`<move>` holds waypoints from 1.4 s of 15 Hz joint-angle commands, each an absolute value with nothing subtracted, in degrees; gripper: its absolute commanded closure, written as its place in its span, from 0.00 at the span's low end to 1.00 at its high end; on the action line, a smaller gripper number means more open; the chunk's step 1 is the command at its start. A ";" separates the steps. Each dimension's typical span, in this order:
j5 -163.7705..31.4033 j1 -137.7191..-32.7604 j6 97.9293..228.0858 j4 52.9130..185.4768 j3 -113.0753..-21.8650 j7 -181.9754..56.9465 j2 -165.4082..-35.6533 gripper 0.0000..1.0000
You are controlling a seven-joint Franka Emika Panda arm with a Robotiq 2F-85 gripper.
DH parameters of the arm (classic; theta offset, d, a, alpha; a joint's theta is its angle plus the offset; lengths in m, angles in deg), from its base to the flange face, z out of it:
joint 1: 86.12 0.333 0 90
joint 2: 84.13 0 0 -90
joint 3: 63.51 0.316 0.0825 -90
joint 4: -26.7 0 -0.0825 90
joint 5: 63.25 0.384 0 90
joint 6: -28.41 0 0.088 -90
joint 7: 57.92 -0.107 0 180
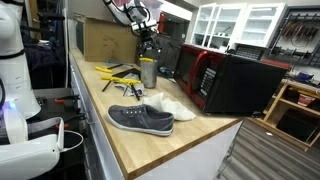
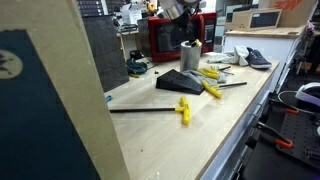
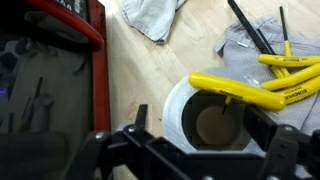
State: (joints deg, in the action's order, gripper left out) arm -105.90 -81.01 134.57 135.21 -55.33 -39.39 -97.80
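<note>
One metal cup (image 1: 148, 72) stands upright on the wooden counter (image 1: 150, 150), and everything else is placed from it. One gripper (image 1: 147, 44) hangs right above the cup. In the wrist view the gripper (image 3: 205, 135) has its jaws spread apart, one on each side of the cup (image 3: 180, 110). They clamp nothing, and the cup's open mouth shows between them.

Just beside the cup lies a cluster of yellow-handled tools (image 3: 250, 90). Two thick curved handles lie against its rim side, and at least two thinner ones lie just past them. They rest on one light grey cloth (image 2: 180, 82). In an exterior view, one more yellow-handled tool (image 2: 183, 108) lies well apart from the cup, with a long dark shaft.

One red-doored microwave (image 1: 205, 75) stands close beside the cup and hems it in on that side; its red edge (image 3: 70, 20) fills the wrist view next to the cup. One grey shoe (image 1: 140, 119) lies near the cup towards the counter's front edge, and one pale cloth (image 1: 172, 106) touches the shoe. One cardboard box (image 1: 105, 40) stands behind the cup, by the arm.
</note>
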 commanded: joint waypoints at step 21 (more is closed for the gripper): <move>-105.09 -75.43 144.59 157.09 -53.01 -53.18 -76.65 0.44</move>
